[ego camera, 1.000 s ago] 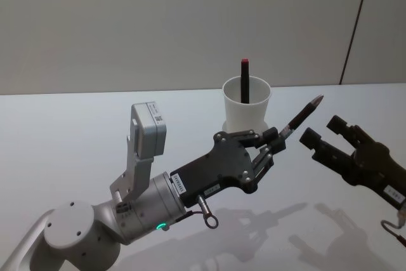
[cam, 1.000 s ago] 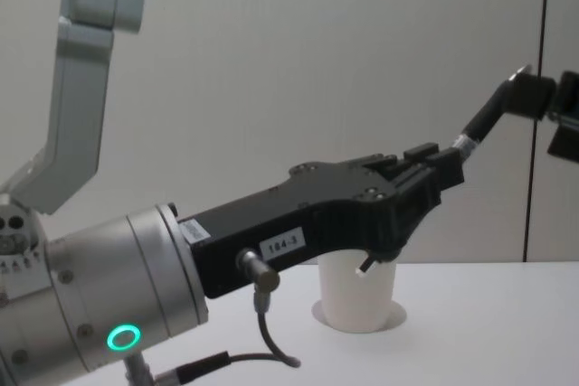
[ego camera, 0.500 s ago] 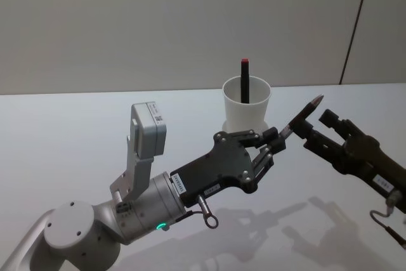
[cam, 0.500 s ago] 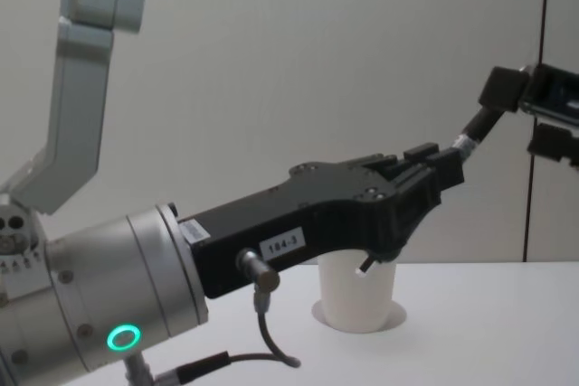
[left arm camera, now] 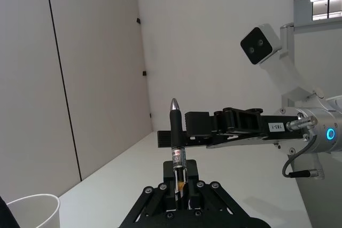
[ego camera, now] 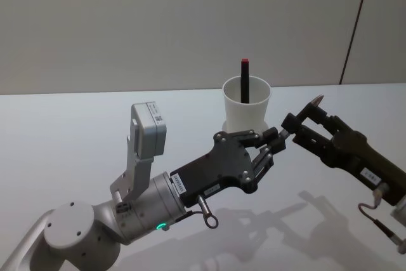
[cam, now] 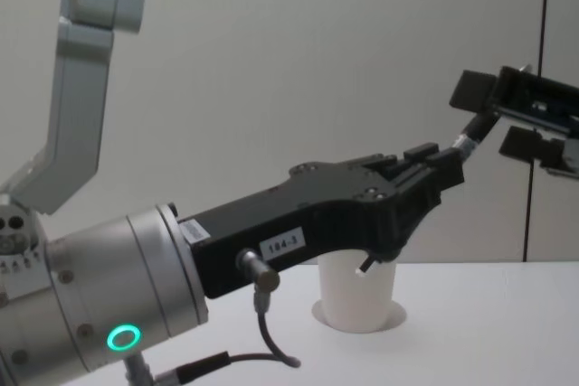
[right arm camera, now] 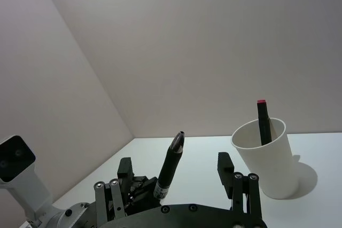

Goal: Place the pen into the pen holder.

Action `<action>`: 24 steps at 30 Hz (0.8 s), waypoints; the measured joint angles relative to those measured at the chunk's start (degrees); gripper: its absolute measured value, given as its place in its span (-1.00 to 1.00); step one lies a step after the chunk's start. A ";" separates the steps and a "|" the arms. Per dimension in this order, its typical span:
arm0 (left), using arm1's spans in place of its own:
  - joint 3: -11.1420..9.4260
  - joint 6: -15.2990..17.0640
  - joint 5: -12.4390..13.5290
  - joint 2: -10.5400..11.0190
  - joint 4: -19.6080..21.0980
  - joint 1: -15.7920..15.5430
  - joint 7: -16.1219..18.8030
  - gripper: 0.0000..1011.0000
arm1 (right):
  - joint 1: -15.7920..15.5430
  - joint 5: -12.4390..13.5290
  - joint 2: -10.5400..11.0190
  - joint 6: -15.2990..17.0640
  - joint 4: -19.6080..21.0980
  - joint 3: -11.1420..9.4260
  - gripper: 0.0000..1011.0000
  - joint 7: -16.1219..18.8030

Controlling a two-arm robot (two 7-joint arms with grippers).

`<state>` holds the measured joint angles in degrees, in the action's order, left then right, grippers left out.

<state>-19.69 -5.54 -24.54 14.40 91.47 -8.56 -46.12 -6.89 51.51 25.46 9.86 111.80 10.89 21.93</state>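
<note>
Robot workspace on a white table. Nearest the camera, the left arm reaches forward from the lower left, a green light glowing at its wrist. The left gripper is raised above the table, its black fingers clamped on the lower end of a dark pen. The pen slants up and to the right in the head view, with its pointed tip uppermost.

From the right edge, the right gripper meets the pen at its upper part. Its fingers are spread wide, one on each side of the barrel. The right wrist view shows a clear gap between each finger and the pen.

Just behind the left gripper stands the pen holder, a white paper cup upright on the table. A second pen, black with a red top and possibly a marker, leans inside the cup and rises above the rim. Beyond the table is a plain pale wall with a dark vertical seam at the right.
</note>
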 joint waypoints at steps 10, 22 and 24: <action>0.00 0.00 0.00 0.00 0.00 0.00 0.00 -0.74 | 1.33 0.58 -0.49 0.50 -1.24 0.39 0.98 0.56; 0.00 0.00 0.00 0.00 0.00 0.00 0.00 -0.74 | 2.61 2.01 -0.53 0.84 -2.60 0.65 0.98 1.79; 0.00 0.00 0.00 0.00 0.00 0.00 0.00 -0.74 | 2.72 2.17 -0.48 0.95 -2.70 0.70 0.98 2.08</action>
<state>-19.69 -5.54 -24.54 14.40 91.47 -8.57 -46.12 -4.17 53.68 24.98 10.82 109.10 11.59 24.01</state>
